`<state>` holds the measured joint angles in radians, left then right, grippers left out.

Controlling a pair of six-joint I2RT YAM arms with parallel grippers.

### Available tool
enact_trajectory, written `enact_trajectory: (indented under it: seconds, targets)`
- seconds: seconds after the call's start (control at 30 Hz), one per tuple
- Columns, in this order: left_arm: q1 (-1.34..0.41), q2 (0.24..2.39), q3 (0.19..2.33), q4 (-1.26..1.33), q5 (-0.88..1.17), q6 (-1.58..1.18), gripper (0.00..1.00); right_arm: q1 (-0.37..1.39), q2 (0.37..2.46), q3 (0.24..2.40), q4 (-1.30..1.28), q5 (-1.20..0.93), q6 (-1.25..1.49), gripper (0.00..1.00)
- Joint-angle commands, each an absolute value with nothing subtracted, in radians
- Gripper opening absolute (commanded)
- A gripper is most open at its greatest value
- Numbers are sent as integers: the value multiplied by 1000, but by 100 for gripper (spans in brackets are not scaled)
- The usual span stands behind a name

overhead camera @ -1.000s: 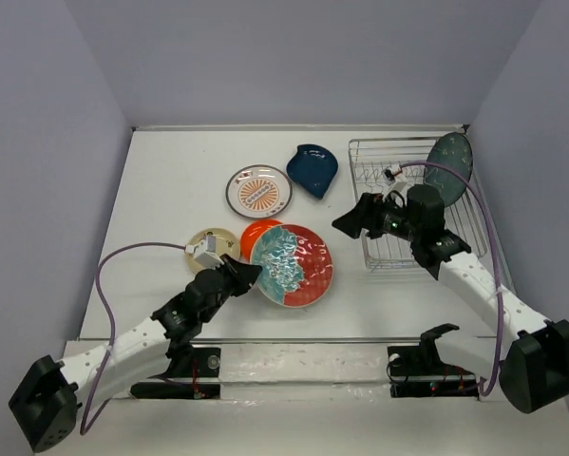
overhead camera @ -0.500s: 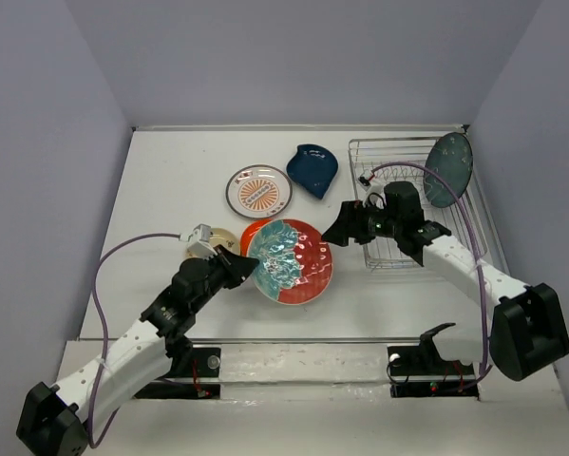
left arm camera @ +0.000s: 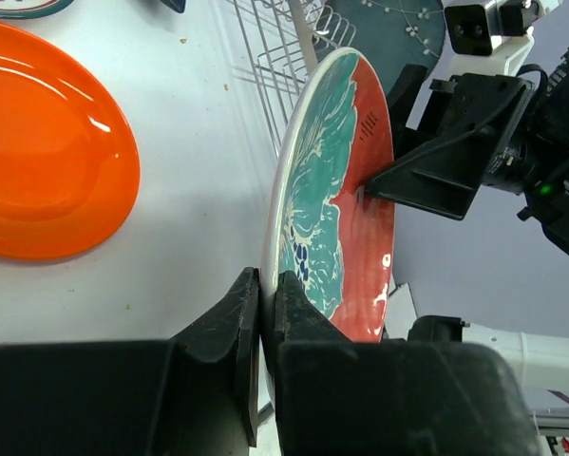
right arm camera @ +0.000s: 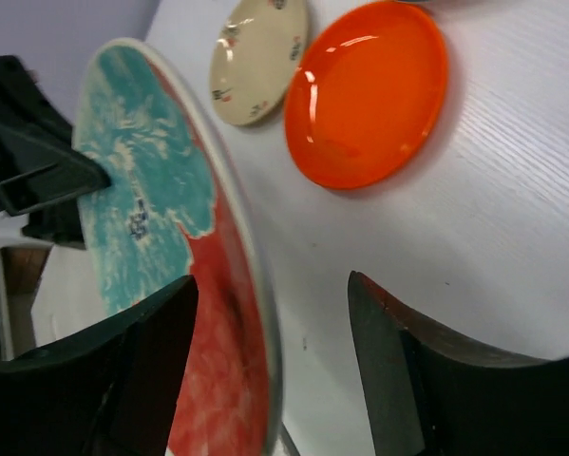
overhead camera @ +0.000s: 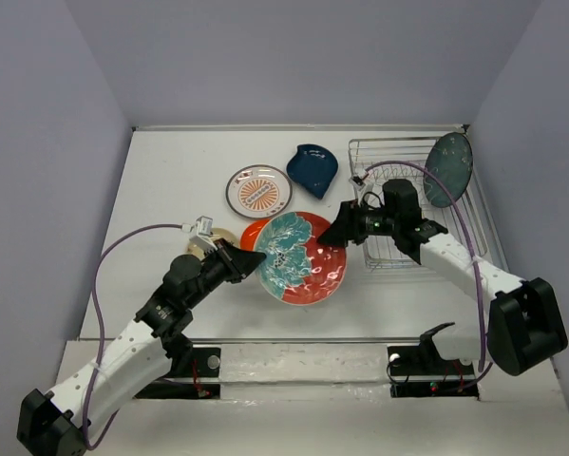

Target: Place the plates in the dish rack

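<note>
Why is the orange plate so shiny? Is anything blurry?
Left wrist view: white streaks on the orange plate are light glare on its glossy surface. Right wrist view: same glare; the near fingers look slightly soft. Top view: evenly lit.

Dish rack (overhead camera: 379, 157) right; one plate (overhead camera: 449, 169) in it; other plates (overhead camera: 259, 192) left

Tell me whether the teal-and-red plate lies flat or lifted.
Lifted, tilted: left gripper holds the plate off the table by its rim; open right gripper straddles the opposite rim.
</note>
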<state>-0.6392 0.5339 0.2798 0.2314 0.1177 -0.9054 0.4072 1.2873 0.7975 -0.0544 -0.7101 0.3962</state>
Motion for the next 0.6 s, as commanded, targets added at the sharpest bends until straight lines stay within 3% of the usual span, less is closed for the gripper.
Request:
enact_trajectory:
  seconds: [0.0, 0.03, 0.07, 0.2, 0.27, 0.37, 0.4, 0.47, 0.5, 0.57]
  targets:
    - [-638, 505, 377, 506, 175, -951, 6, 416, 1275, 788, 179, -974, 498, 66]
    - [-638, 506, 385, 508, 178, -950, 6, 416, 1270, 787, 190, -989, 521, 59]
    - [-638, 512, 390, 506, 181, -939, 7, 416, 1267, 787, 198, -1002, 529, 37]
    - [-635, 525, 410, 506, 178, -916, 22, 416, 1241, 804, 202, -1046, 546, 8]
    - [-634, 543, 431, 503, 193, -901, 37, 416, 1221, 808, 201, -1019, 555, 7]
    - [-629, 560, 475, 473, 207, -850, 51, 416, 1197, 828, 190, -965, 563, 7]
    - [-627, 567, 491, 456, 216, -832, 68, 405, 1189, 837, 167, -912, 560, 7]
    - [-626, 574, 562, 359, 212, -752, 83, 376, 1174, 876, 146, -846, 563, 7]
    - [-624, 578, 589, 313, 192, -717, 99, 356, 1155, 890, 140, -816, 568, 7]
    - [-624, 577, 662, 178, 163, -619, 99, 286, 1141, 938, 127, -749, 583, 7]
